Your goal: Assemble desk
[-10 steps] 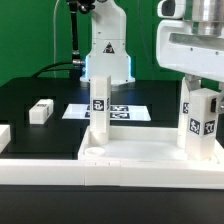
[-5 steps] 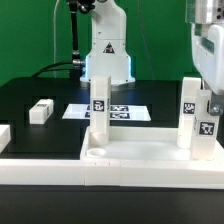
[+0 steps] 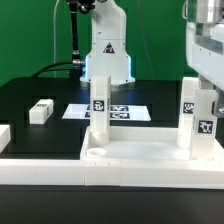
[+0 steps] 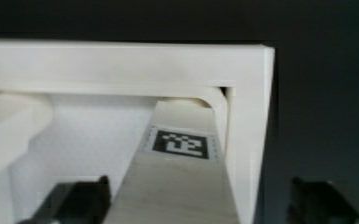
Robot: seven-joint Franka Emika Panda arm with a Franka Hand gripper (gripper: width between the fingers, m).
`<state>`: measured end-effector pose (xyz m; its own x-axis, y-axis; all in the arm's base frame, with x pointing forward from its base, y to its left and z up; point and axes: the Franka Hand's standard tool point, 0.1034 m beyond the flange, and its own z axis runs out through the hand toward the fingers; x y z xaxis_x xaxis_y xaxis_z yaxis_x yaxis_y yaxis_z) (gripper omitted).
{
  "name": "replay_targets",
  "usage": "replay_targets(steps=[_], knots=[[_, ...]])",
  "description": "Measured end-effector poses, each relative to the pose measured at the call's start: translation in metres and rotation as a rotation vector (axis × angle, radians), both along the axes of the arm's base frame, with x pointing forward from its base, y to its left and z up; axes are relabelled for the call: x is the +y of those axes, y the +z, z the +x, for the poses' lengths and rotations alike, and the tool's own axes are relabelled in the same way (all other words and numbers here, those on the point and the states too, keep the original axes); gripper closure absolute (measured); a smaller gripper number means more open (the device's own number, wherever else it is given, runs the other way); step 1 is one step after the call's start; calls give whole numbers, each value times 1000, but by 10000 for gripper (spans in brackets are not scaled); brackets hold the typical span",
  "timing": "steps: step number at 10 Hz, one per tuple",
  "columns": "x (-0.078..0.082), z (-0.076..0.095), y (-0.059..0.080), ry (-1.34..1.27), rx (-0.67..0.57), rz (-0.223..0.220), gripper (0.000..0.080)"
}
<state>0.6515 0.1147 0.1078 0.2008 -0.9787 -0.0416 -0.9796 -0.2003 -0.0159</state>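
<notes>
Arm poised over the right leg, end effector released.
The desk top (image 3: 150, 160) lies along the near edge of the scene, recessed face up. The arm (image 3: 205, 40) hangs straight down at the far right above it. One leg (image 3: 99, 112) stands upright at the left corner and another (image 3: 190, 120) at the right. The end effector (image 4: 194, 205) straddles the right leg, its fingers (image 4: 78, 200) spread clear of it.

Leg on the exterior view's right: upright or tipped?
Upright. The leg stands vertical at the desk top corner, its edges parallel to the other leg.
</notes>
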Motion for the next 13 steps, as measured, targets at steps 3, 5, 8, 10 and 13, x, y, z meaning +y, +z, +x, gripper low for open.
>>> replay_targets(steps=[3,5,8,10,13], knots=[[7,-5,-4,293,-13,-12,153],[5,-4,-4,421,-18,-15,150],[1,-2,6,903,-72,-49,150],[-4,-3,4,1090,-92,-64,150],[-5,-2,4,1142,-94,-67,177]])
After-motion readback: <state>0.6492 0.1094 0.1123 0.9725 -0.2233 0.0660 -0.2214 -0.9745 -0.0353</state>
